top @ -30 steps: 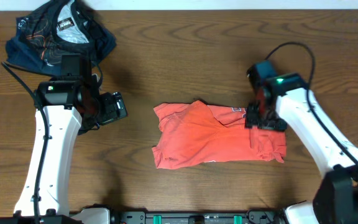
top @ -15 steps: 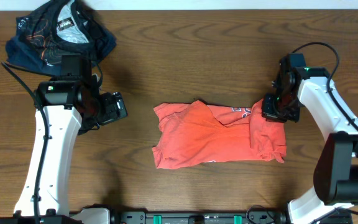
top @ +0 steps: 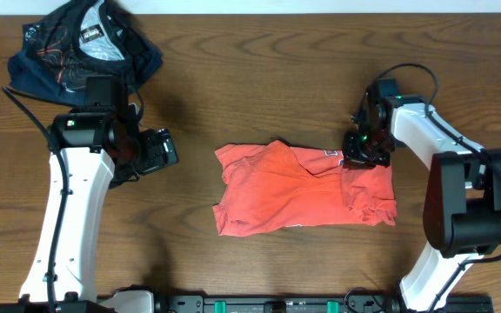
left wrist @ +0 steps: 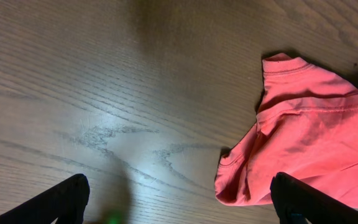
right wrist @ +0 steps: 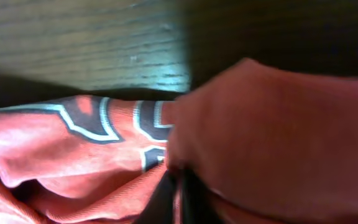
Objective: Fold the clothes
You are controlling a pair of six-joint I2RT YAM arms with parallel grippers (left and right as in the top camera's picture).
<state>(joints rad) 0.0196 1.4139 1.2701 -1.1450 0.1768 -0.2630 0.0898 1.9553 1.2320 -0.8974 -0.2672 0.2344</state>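
Right jaws pinched the crumpled orange shirt (top: 285, 191) mid-bench; left jaws gaped wide over the grained wooden bench (top: 259, 78).

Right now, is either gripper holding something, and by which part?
The right gripper is shut on the orange shirt, pinching a fold at its far right corner, beside the printed letters. The left gripper is open and holds nothing.

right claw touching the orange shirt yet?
Touching. Right wrist view shows the orange shirt bunched right against the right claw; overhead puts it on the shirt's top right corner.
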